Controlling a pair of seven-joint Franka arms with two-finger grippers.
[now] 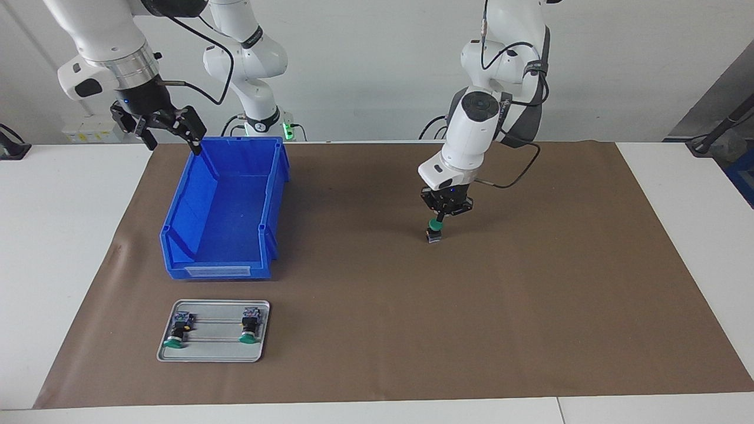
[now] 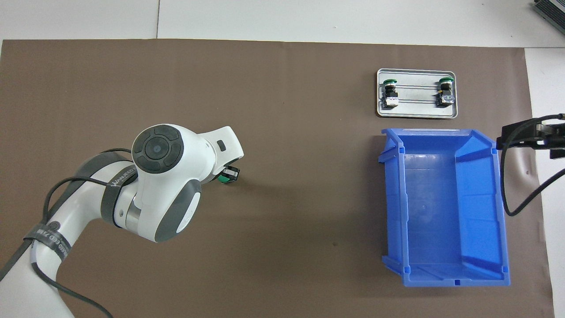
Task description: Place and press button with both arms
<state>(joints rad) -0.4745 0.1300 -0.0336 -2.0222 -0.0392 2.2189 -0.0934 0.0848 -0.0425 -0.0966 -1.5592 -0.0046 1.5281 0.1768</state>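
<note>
A button (image 1: 435,231) with a green cap and black body stands cap-up over the brown mat, toward the left arm's end of the table. My left gripper (image 1: 439,220) points straight down and is shut, its fingertips by the button's green cap. I cannot tell whether the button's base touches the mat. In the overhead view the left wrist hides most of it, and only part of the button (image 2: 228,175) shows. My right gripper (image 1: 174,138) hangs open and empty above the blue bin's corner farthest from the robots, and its black fingers (image 2: 525,134) show at that view's edge.
A blue bin (image 1: 177,235) (image 2: 496,212) stands toward the right arm's end of the mat. A small metal tray (image 1: 213,353) (image 2: 417,112) lies beside it, farther from the robots, holding two more green-capped buttons on their sides.
</note>
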